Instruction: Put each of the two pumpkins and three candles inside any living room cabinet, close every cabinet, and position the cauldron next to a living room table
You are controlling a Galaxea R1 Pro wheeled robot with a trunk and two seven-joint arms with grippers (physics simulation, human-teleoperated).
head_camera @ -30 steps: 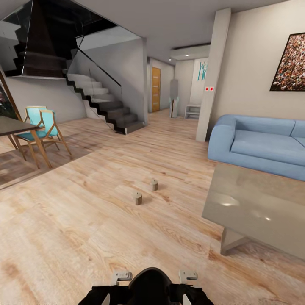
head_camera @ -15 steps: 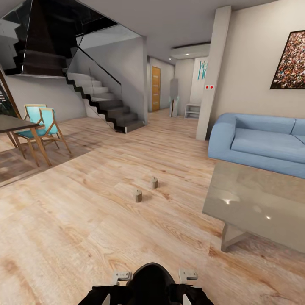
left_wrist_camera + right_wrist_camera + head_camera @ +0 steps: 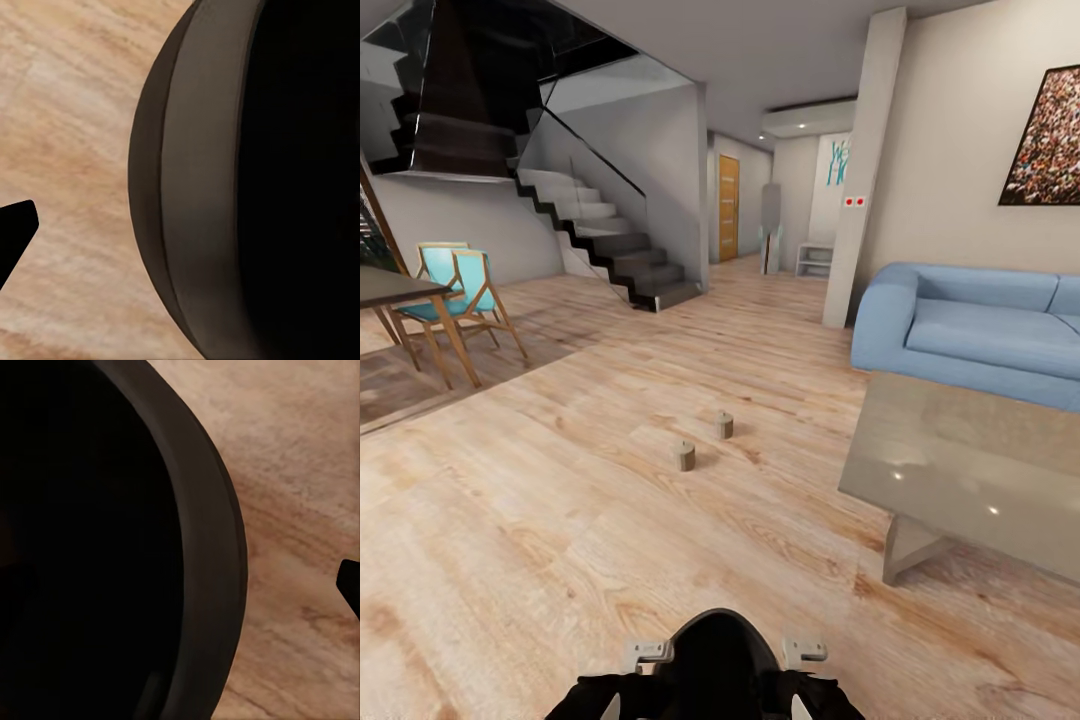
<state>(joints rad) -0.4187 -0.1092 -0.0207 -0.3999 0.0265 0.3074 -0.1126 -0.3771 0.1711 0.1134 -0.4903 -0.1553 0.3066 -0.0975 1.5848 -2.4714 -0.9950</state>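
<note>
Two stubby tan candles stand on the wooden floor ahead of me, one nearer point(image 3: 684, 456) and one a little farther to its right point(image 3: 724, 426). The glass-topped coffee table point(image 3: 960, 470) with grey angled legs is at the right, about a table's width from the candles. Both arms are low in front of me, on either side of the dark cauldron point(image 3: 716, 655). A single dark fingertip point(image 3: 16, 229) of the left gripper shows beside the big black rounded cauldron point(image 3: 247, 180). One fingertip point(image 3: 349, 583) of the right gripper shows beside the cauldron too point(image 3: 112, 547). Pumpkins and cabinet are out of view.
A blue sofa point(image 3: 970, 335) stands behind the coffee table under a framed picture. At the left are a dark dining table point(image 3: 390, 290) and turquoise chairs point(image 3: 460, 290). A staircase point(image 3: 600, 240) and a pillar point(image 3: 860, 170) flank a hallway at the back. Open floor lies between me and the candles.
The whole view has shifted slightly, with candles and table sitting a little higher in the picture. The candles themselves have not moved, and the arms stay low.
</note>
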